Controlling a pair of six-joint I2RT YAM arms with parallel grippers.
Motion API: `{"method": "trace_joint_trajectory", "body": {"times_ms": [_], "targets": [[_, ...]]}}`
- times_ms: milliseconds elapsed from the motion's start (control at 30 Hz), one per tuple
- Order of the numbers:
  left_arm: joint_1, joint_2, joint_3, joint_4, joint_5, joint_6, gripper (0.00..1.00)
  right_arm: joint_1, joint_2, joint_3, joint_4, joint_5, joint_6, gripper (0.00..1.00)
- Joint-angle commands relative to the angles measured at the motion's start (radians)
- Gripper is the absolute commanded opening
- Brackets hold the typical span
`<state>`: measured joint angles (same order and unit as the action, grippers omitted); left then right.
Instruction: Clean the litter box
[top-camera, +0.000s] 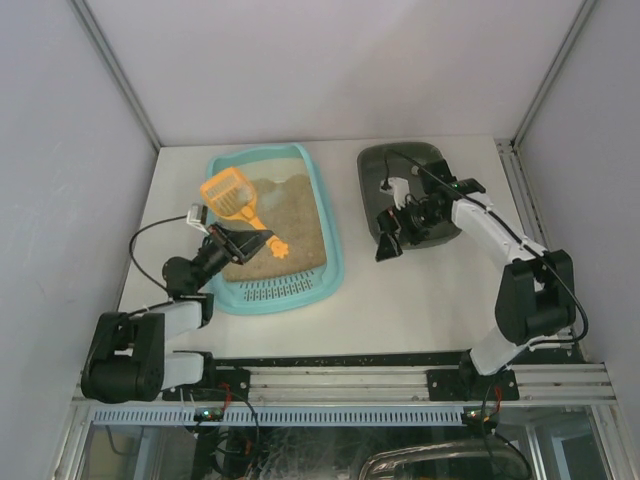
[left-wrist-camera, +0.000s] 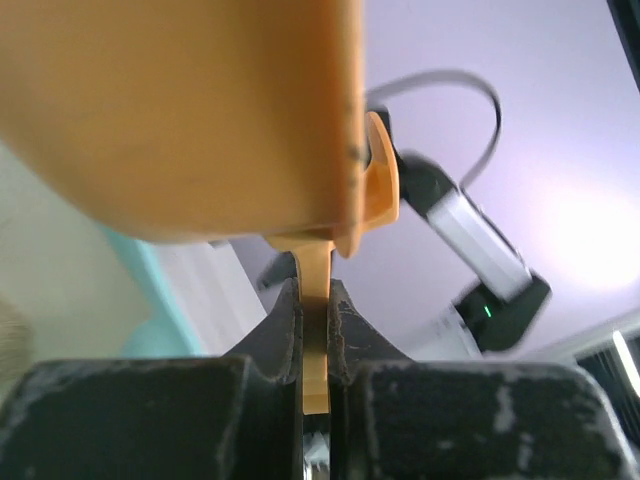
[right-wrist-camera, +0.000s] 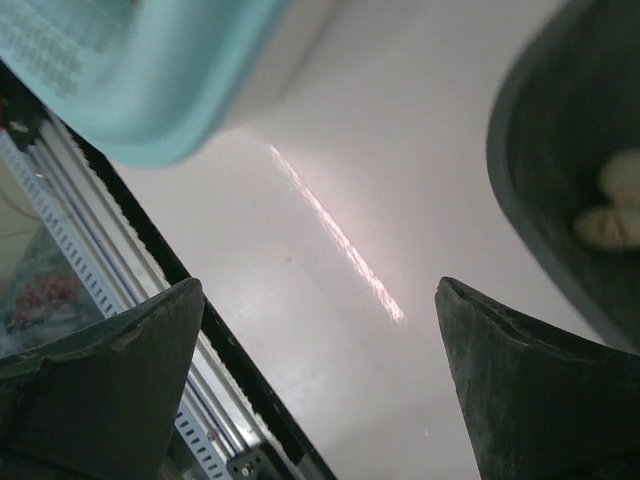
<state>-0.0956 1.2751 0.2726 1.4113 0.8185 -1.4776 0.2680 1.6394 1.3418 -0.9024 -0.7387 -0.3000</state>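
Left of centre, the left gripper (top-camera: 238, 243) pinches the thin handle of an orange slotted plastic scoop (top-camera: 228, 192) over the sandy light-teal plastic litter box (top-camera: 335, 250); the right gripper (top-camera: 388, 240) gapes empty. A twisting handle could scatter litter (top-camera: 295, 225).

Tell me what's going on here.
The left tool is shut on the handle of an orange scoop, its head over the far end of the teal litter box. The right tool is open and empty, hanging over the table beside the grey tray, which holds a couple of pale lumps.
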Motion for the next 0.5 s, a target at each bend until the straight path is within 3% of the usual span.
{"method": "trace_joint_trajectory", "body": {"times_ms": [0, 100, 333, 400, 467], "targets": [[0.1, -0.063, -0.085, 0.106, -0.094, -0.008, 0.0, -0.026, -0.142, -0.099, 0.023, 0.206, 0.052, 1.0], [0.102, -0.029, -0.029, 0.111, -0.045, -0.046, 0.0, -0.089, -0.21, -0.169, 0.047, 0.219, 0.011, 1.0], [0.059, 0.034, 0.065, 0.097, -0.05, -0.011, 0.0, -0.327, -0.216, -0.243, 0.047, 0.063, -0.021, 1.0], [0.024, 0.098, 0.126, 0.107, 0.006, -0.04, 0.0, -0.352, -0.203, -0.253, 0.078, 0.123, -0.032, 1.0], [0.058, 0.109, 0.078, 0.107, -0.062, -0.029, 0.0, -0.352, -0.191, -0.253, 0.098, 0.182, -0.04, 1.0]]}}
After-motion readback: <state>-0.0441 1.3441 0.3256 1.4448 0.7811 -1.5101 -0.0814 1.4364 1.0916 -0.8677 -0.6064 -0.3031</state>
